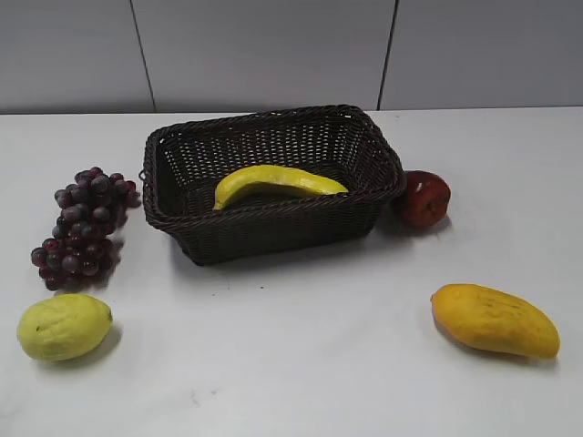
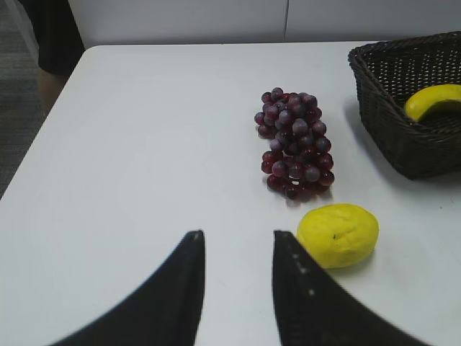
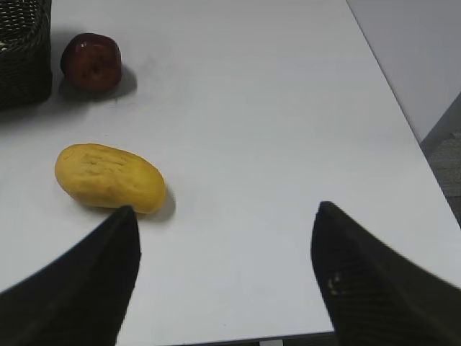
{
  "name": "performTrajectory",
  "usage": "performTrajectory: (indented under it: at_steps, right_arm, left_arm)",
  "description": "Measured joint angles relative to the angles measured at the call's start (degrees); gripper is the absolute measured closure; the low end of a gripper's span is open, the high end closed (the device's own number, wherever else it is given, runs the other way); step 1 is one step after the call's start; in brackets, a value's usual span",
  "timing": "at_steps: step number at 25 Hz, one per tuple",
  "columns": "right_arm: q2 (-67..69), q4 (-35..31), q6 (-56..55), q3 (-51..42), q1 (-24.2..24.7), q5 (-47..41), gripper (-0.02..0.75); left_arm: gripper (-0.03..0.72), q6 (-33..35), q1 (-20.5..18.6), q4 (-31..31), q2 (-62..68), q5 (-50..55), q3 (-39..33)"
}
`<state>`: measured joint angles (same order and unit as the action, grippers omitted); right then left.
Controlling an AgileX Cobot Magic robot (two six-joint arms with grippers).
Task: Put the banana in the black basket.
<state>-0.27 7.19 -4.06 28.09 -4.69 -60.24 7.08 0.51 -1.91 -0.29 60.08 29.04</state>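
The bright-yellow banana point(image 1: 278, 183) lies inside the black basket point(image 1: 187, 238), resting across its middle. Part of the banana point(image 2: 432, 101) and a corner of the basket point(image 2: 403, 140) show in the left wrist view, and a basket corner point(image 3: 25, 61) in the right wrist view. My left gripper point(image 2: 236, 234) is open and empty above the bare table, left of the lemon. My right gripper point(image 3: 225, 209) is wide open and empty near the table's front edge, right of the mango. Neither gripper shows in the exterior view.
A bunch of dark red grapes point(image 1: 84, 228) lies left of the basket, a yellow-green lemon point(image 1: 64, 326) in front of it. A red apple point(image 1: 424, 198) sits by the basket's right side. An orange-yellow mango point(image 1: 495, 319) lies front right. The table's right edge point(image 3: 403, 122) is close.
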Motion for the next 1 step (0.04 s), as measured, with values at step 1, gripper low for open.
performTrajectory:
  at_steps: [1]
  right_arm:
    - [0.0,0.0,0.0,0.0,0.0,0.0,0.146]
  left_arm:
    - [0.453,0.0,0.0,0.0,0.0,0.0,0.0]
